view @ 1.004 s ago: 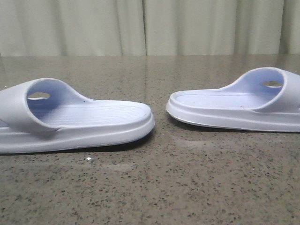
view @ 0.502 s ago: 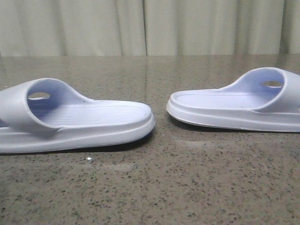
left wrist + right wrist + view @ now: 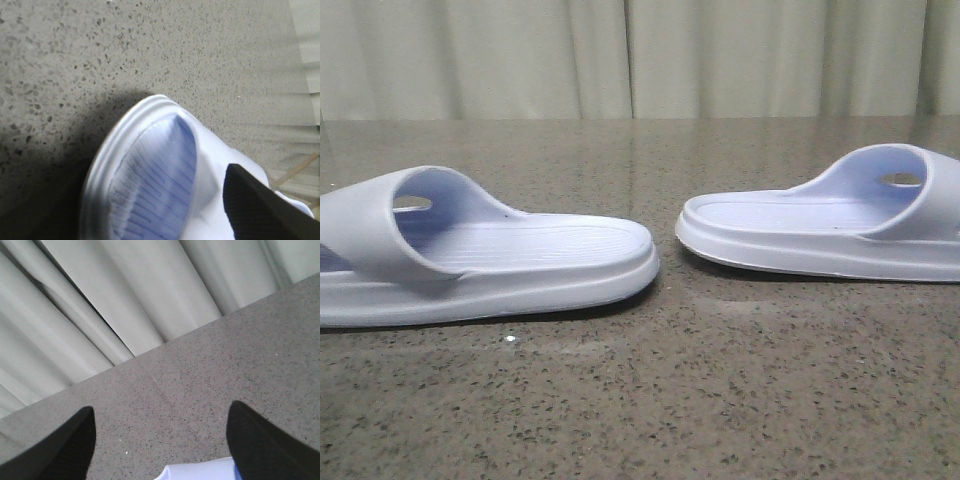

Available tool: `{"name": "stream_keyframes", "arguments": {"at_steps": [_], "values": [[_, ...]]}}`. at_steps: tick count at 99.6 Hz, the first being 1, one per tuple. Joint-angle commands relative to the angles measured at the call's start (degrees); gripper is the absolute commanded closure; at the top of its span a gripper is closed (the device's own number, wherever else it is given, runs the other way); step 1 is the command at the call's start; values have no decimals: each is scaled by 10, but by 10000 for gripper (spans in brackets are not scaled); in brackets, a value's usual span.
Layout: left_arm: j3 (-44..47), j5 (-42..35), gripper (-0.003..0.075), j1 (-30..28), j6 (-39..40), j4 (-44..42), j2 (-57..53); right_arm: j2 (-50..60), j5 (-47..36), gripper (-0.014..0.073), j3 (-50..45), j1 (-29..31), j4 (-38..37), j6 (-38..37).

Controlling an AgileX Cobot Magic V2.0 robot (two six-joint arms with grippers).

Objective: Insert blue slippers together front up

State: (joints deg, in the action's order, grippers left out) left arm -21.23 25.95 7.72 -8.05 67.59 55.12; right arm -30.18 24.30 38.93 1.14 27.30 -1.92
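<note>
Both slippers lie heel to heel on the stone table [image 3: 640,400], the left slipper [image 3: 480,265] just apart from the right slipper [image 3: 820,235]. Right claw [image 3: 160,440] gapes open; left claw I cannot tell. A poor grip could skew that slipper.

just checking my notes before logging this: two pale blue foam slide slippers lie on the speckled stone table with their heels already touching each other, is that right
Not quite. The two pale blue foam slide slippers, left and right, do lie on the speckled stone table, but their heel ends are apart, not touching. The front view shows bare tabletop between them.
</note>
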Motion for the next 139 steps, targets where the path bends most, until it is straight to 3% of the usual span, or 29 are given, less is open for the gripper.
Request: {"name": "stream_keyframes", "arguments": {"at_steps": [1, 37, 82, 120, 139], "values": [[0, 27, 235, 5, 3, -2, 10, -6, -45, 116, 21, 1, 8, 3], [0, -3, 239, 5, 3, 15, 10, -6, -46, 116, 18, 1, 8, 3], [0, -7, 426, 5, 3, 19, 10, -6, -46, 116, 18, 1, 8, 3], [0, -7, 459, 5, 3, 20, 10, -6, -46, 116, 18, 1, 7, 3], [0, -11, 591, 5, 3, 16, 10, -6, -46, 116, 18, 1, 6, 3]]}}
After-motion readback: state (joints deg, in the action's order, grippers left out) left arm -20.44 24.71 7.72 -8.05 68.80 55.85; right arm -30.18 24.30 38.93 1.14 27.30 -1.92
